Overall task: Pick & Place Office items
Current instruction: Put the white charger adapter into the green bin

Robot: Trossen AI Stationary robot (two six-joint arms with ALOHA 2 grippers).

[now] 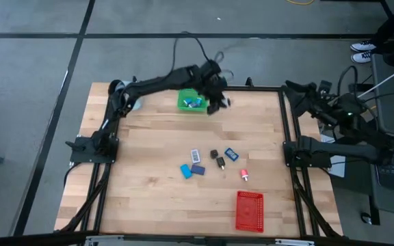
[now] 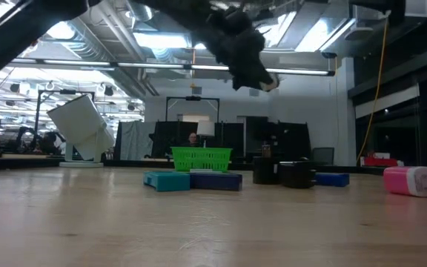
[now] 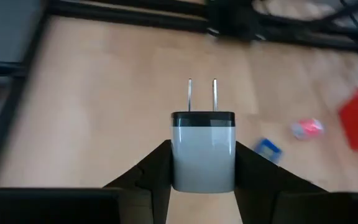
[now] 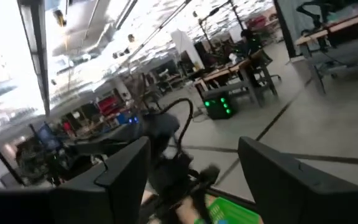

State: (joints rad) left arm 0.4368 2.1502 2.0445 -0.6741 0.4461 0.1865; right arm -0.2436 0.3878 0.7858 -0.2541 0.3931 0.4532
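My left gripper (image 1: 219, 101) hangs in the air just right of the green mesh tray (image 1: 191, 102), shut on a white-grey wall charger (image 3: 202, 146) with two metal prongs. In the low view the left gripper (image 2: 247, 63) is high above the table, with the charger (image 2: 270, 84) at its tip. Several office items lie flat mid-table: blue rectangles (image 1: 187, 171) (image 1: 231, 154), black pieces (image 1: 214, 154), a white-blue bit (image 1: 195, 154) and a red-white piece (image 1: 244, 175). A few small items lie in the green tray. My right gripper (image 4: 191, 180) is open at the table's right edge. My left gripper pinches the charger's body between its two fingers (image 3: 157, 171), one on each side face (image 3: 178, 155). The prongs (image 3: 202, 94) point straight away from the gripper. The charger is lifted clear, high over the table.
A red mesh tray (image 1: 250, 210) lies near the table's near right corner. The green tray (image 2: 201, 158) stands at the far edge. A black frame (image 1: 284, 130) borders the tabletop. Bare wood spreads over the table's left half.
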